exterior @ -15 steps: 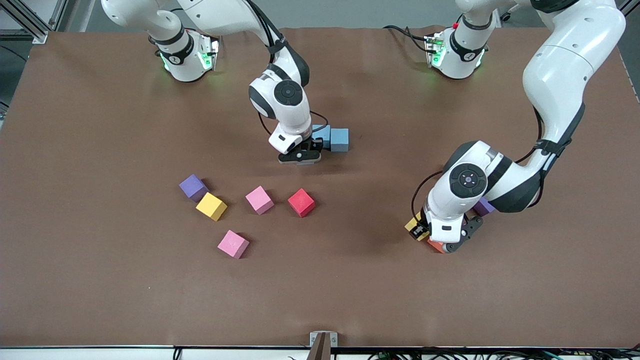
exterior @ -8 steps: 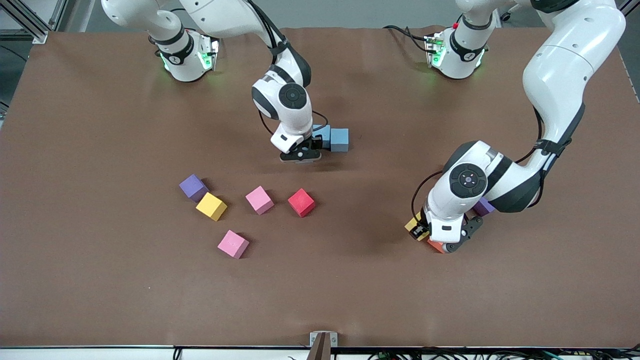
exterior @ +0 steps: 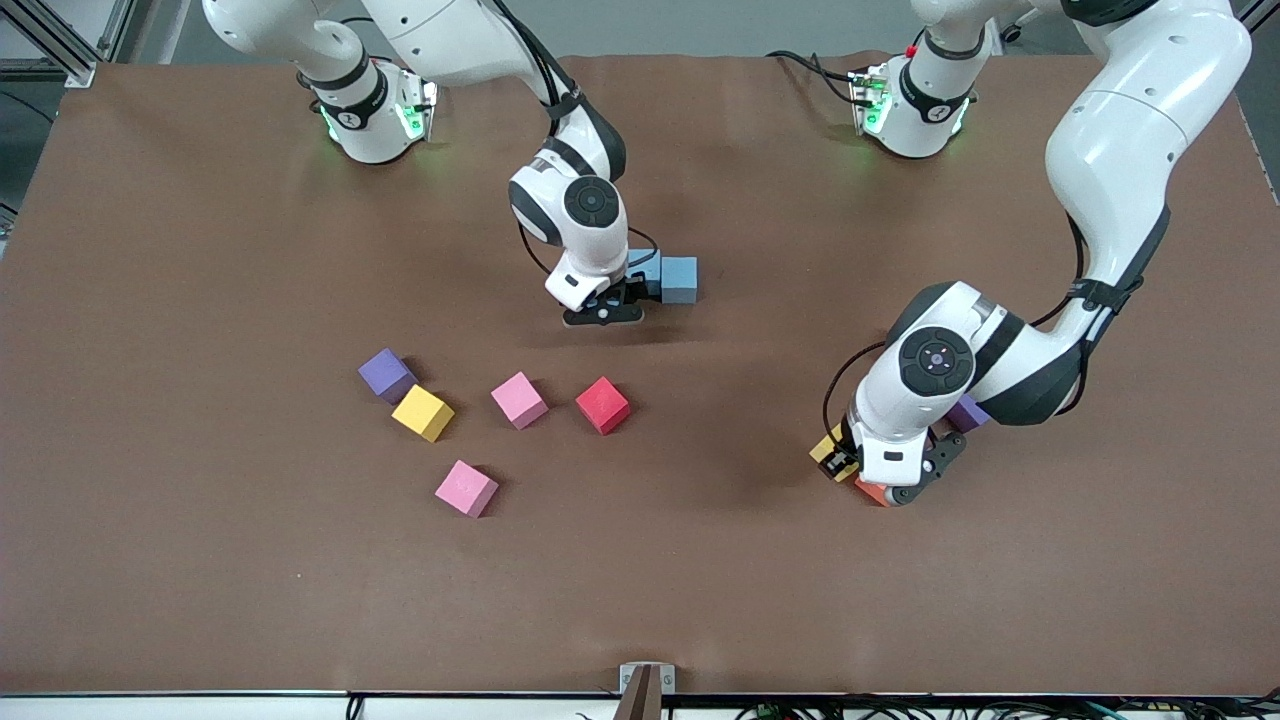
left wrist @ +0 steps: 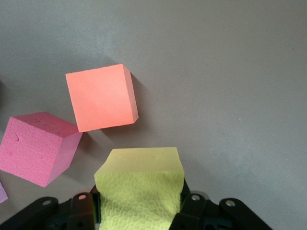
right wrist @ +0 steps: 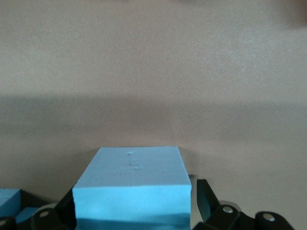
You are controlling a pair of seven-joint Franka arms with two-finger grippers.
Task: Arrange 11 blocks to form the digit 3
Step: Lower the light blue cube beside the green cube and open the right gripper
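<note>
Blocks are lying scattered on the brown surface. Right gripper is standing with fingers spread apart around a light blue block. Left gripper is clenching a yellow block beside the orange block.

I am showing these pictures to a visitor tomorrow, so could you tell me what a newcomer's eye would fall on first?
Probably the two white arms reaching down to the brown table: the left gripper, jaws shut on a yellow foam cube, sits beside an orange foam cube toward the left arm's end. The right gripper, jaws open, stands around a light blue foam cube mid-table. Nearer the front camera lies a bright scatter with a red foam cube.
</note>
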